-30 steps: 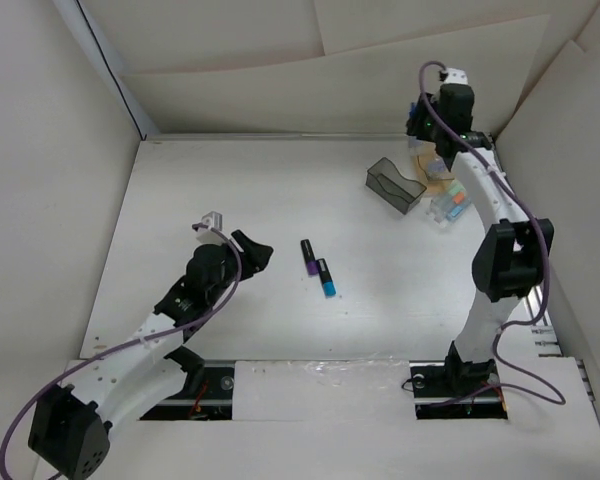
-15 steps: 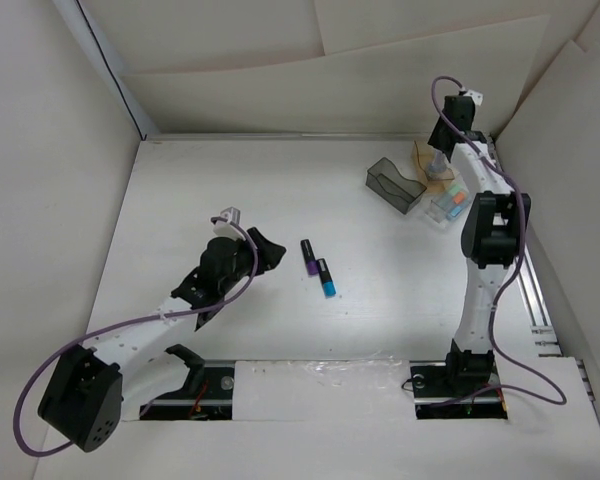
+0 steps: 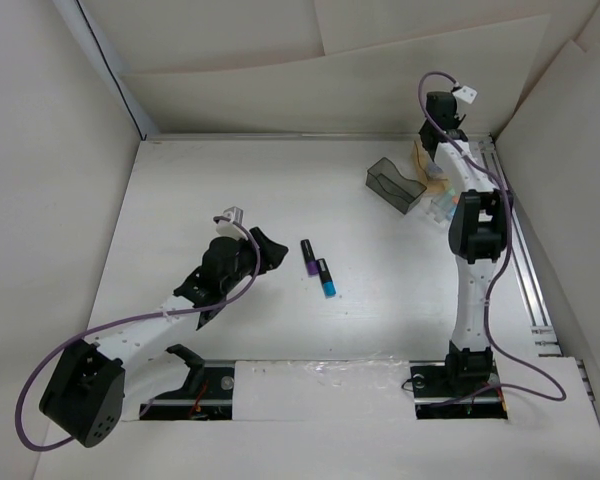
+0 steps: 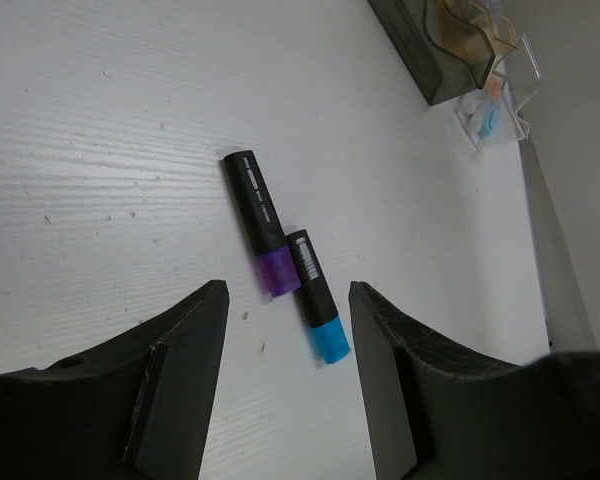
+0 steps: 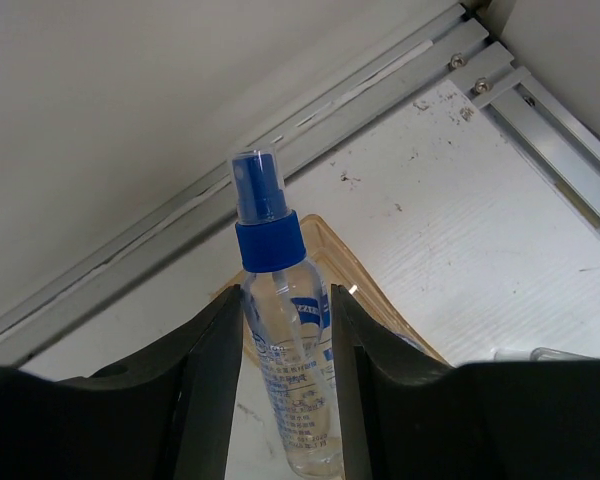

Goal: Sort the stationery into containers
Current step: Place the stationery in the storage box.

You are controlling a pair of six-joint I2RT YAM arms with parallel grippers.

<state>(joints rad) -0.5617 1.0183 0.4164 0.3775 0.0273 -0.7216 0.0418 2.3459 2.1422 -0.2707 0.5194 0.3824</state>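
Two markers lie side by side mid-table: a black one with a purple cap (image 3: 307, 256) (image 4: 260, 222) and a black one with a light-blue cap (image 3: 326, 277) (image 4: 316, 296). My left gripper (image 3: 265, 250) (image 4: 286, 300) is open and empty, just left of them, with both markers ahead between its fingers. My right gripper (image 3: 432, 145) (image 5: 285, 295) is shut on a clear blue-capped spray bottle (image 5: 283, 340), held upright over the tan-amber bin (image 3: 427, 172) (image 5: 380, 300). The dark grey bin (image 3: 395, 184) (image 4: 430, 60) and the clear bin (image 3: 448, 205) (image 4: 495, 105) stand beside it.
The clear bin holds markers with orange and light-blue parts. The three bins cluster at the back right corner, close to the back wall and an aluminium rail (image 5: 540, 110). White walls enclose the table on the left, back and right.
My right arm has swung back and straightened toward the back wall, carrying the bottle over the amber bin. My left gripper has edged a little toward the two markers.
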